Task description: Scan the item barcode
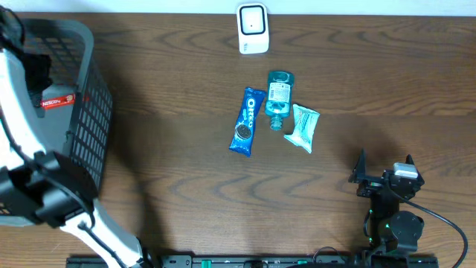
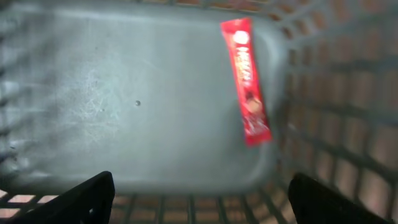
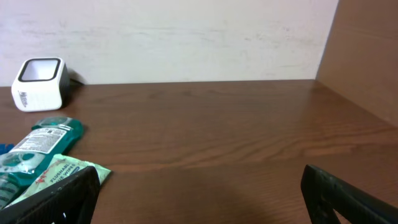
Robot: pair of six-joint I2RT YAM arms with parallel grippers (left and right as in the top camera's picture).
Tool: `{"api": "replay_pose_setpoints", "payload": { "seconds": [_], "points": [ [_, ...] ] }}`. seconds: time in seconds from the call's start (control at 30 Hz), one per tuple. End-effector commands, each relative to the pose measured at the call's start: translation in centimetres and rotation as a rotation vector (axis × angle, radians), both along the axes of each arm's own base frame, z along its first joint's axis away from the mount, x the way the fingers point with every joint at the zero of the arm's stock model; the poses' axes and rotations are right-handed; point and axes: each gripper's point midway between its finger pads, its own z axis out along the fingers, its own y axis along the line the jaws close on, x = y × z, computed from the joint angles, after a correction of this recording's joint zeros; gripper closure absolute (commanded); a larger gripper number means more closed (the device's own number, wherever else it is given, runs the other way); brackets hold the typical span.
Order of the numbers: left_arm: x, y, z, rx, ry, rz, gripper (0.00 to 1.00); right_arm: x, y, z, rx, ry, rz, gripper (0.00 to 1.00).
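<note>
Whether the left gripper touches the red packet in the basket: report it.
Apart. The left wrist view shows the left gripper with open fingers low in frame, bare basket floor between them and the red packet.

A dark wooden table (image 1: 186, 186) meets a pale wall (image 3: 186, 37).

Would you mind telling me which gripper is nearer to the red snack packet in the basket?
Left. The left gripper hangs open over the basket, the red snack packet just below it; the right gripper is across the table, beyond the Oreo pack.
</note>
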Motion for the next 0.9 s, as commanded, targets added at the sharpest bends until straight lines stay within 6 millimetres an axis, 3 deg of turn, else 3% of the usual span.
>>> {"api": "replay_pose_setpoints", "payload": {
  "seconds": [0.0, 0.5, 0.67, 0.87],
  "points": [
    [-0.5, 1.5, -2.4, 0.042, 0.052, 0.174, 0.11, 0.0, 0.2, 0.0, -0.011, 0.001, 0.009, 0.01],
    [3.0, 3.8, -12.2, 0.040, 0.103, 0.218, 0.11, 0.0, 0.2, 0.0, -0.011, 0.001, 0.009, 0.01],
    [3.6, 4.1, -13.9, 0.040, 0.106, 0.218, 0.11, 0.0, 0.2, 0.0, -0.011, 0.001, 0.009, 0.01],
    [3.8, 4.2, -14.3, 0.042, 0.101, 0.217, 0.11, 0.0, 0.2, 0.0, -0.011, 0.001, 0.009, 0.01]
  ]
}}
